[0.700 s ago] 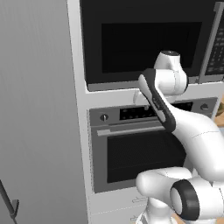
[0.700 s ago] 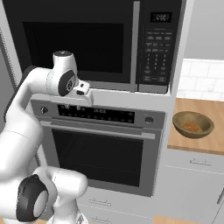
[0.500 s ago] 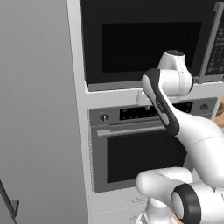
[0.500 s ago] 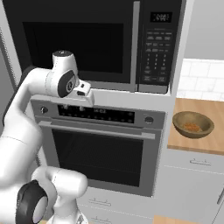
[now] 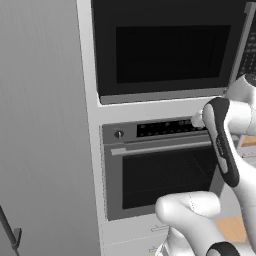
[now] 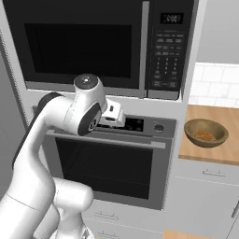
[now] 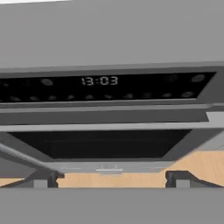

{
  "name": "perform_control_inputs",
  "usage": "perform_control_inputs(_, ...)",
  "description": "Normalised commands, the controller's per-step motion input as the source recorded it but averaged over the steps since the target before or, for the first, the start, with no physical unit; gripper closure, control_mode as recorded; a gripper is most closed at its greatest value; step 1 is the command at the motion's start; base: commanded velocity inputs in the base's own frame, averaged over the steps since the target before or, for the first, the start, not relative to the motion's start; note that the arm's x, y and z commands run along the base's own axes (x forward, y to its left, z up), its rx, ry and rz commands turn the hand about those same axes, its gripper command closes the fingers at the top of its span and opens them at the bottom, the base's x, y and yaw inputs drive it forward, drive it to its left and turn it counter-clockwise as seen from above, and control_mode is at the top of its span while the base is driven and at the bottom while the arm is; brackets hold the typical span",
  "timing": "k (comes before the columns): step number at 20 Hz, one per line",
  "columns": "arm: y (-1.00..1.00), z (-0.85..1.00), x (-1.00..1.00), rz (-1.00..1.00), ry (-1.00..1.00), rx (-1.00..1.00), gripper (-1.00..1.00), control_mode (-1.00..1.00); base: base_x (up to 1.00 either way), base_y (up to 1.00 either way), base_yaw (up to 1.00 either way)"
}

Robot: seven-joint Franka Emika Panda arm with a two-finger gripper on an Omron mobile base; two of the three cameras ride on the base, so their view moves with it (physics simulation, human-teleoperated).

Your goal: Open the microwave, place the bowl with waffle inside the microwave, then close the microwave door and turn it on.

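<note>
The gripper [image 7: 112, 178], fingers spread and holding nothing, is hovering just before the oven [image 6: 112, 163], below the closed microwave door [image 6: 77, 44].

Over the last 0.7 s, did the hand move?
Yes. In the right base view the hand has shifted right and down, from the trim under the microwave to the oven's control panel.

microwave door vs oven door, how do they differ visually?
The microwave door sits higher, above the oven door. The microwave door is black with a long grey vertical bar handle at its right edge; the oven door is grey-framed with a horizontal bar handle along its top. The microwave's keypad stands beside its door, the oven's control strip above its door. Both are shut and have dark windows.
</note>
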Motion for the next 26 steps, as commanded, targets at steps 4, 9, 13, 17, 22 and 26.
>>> perform_control_inputs(4, -0.41, 0.32, -0.15, 0.0, -0.03, -0.01, -1.0, -1.0, 0.0, 0.0, 0.0)
perform_control_inputs(9, -0.81, 0.6, 0.0, 0.0, -0.12, -0.01, -1.0, -1.0, 0.0, 0.0, 0.0)
perform_control_inputs(13, -0.6, 0.71, 0.01, -0.01, -0.29, 0.01, -1.0, -1.0, 0.0, 0.0, 0.0)
perform_control_inputs(17, -0.34, 0.88, 0.32, -0.04, -0.11, 0.01, -1.0, -1.0, 0.0, 0.0, 0.0)
perform_control_inputs(22, 0.0, 0.47, 0.09, -0.03, 0.0, 0.0, -1.0, -1.0, 0.0, 0.0, 0.0)
perform_control_inputs(26, -0.01, 0.14, 0.07, -0.03, 0.0, 0.0, -1.0, -1.0, 0.0, 0.0, 0.0)
